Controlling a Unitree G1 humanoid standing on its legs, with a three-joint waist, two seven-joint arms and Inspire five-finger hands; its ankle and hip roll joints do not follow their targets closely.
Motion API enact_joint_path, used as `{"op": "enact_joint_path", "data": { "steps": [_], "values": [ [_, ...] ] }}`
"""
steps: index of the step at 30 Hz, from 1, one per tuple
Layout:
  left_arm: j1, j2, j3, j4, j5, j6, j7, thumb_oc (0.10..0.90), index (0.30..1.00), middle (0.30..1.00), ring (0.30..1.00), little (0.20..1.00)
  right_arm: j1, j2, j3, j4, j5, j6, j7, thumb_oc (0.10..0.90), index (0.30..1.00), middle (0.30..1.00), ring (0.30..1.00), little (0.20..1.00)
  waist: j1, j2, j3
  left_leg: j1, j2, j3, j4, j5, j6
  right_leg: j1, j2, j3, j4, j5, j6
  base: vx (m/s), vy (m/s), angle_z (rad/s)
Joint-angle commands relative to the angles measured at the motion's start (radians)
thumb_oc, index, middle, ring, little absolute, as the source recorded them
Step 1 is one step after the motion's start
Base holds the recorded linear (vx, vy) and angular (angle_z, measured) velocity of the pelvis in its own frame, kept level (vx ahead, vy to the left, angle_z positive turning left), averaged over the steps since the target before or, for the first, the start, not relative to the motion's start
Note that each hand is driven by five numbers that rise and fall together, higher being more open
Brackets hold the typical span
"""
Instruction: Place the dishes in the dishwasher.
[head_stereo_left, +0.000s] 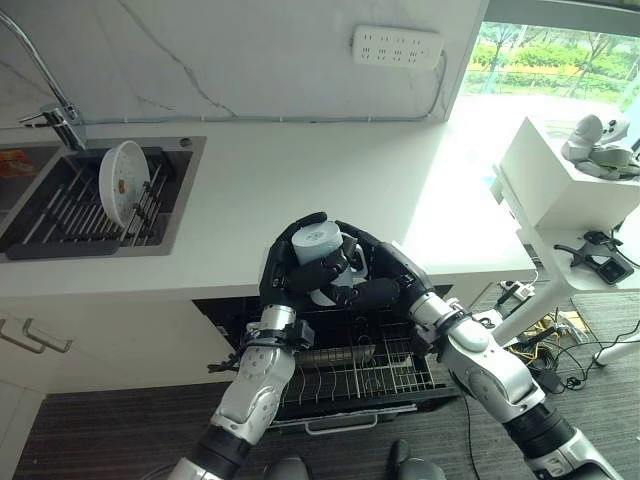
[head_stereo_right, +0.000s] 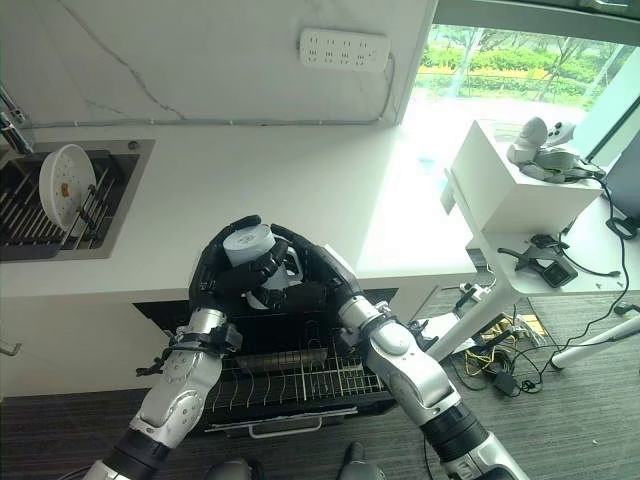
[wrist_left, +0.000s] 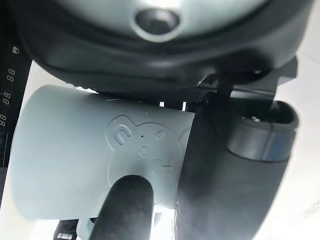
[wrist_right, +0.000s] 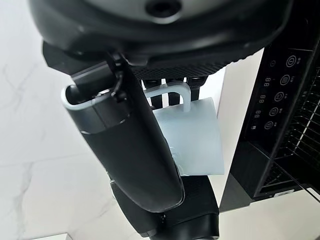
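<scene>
A pale blue mug (head_stereo_left: 318, 244) with a bear face pressed into its side (wrist_left: 85, 160) is held between both hands above the counter's front edge, over the open dishwasher. My left hand (head_stereo_left: 281, 272) curls round it from the left, its thumb (wrist_left: 127, 205) lying on the mug's wall. My right hand (head_stereo_left: 388, 272) wraps it from the right, its fingers by the mug's handle (wrist_right: 172, 92). Below them the dishwasher's pulled-out wire rack (head_stereo_left: 372, 376) stands out past the counter. A white plate (head_stereo_left: 122, 183) stands on edge in the sink's rack.
The sink (head_stereo_left: 60, 215) with a tap (head_stereo_left: 62, 122) is at the far left of the white counter (head_stereo_left: 300, 180). The dishwasher's control panel (wrist_right: 272, 105) runs just under the counter's front edge. A white side table (head_stereo_left: 565, 185) with tools stands to the right.
</scene>
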Motion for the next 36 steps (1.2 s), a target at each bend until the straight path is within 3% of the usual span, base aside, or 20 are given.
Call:
{"op": "enact_joint_path", "data": {
  "steps": [1, 17, 36],
  "values": [
    [-0.096, -0.002, -0.061, -0.105, 0.088, -0.114, -0.050, 0.400, 0.300, 0.300, 0.300, 0.300, -0.067, 0.063, 0.012, -0.083, 0.084, -0.061, 0.110, 0.800, 0.900, 0.900, 0.900, 0.900, 0.009, 0.011, -0.066, 0.062, 0.002, 0.002, -0.091, -0.035, 0.004, 0.051, -0.012, 0.038, 0.118, -0.243, 0.055, 0.00, 0.000, 0.00],
    [-0.128, 0.032, -0.083, -0.091, 0.258, -0.139, -0.010, 0.400, 0.300, 0.300, 0.300, 0.300, -0.078, 0.047, 0.036, -0.068, 0.091, -0.008, 0.161, 0.800, 0.900, 0.900, 0.900, 0.900, 0.008, 0.007, -0.064, 0.064, -0.001, -0.005, -0.091, -0.038, 0.003, 0.055, -0.006, 0.046, 0.118, -0.247, 0.055, 0.00, 0.000, 0.00],
    [-0.150, -0.003, -0.136, -0.034, 0.245, -0.124, 0.045, 0.400, 0.300, 0.300, 0.300, 0.300, -0.127, 0.104, 0.082, -0.041, 0.151, -0.007, 0.116, 0.800, 0.900, 0.900, 0.900, 0.900, 0.012, 0.006, -0.061, 0.066, -0.001, -0.006, -0.091, -0.039, 0.001, 0.057, -0.004, 0.047, 0.118, -0.249, 0.053, 0.00, 0.000, 0.00]
  ]
}}
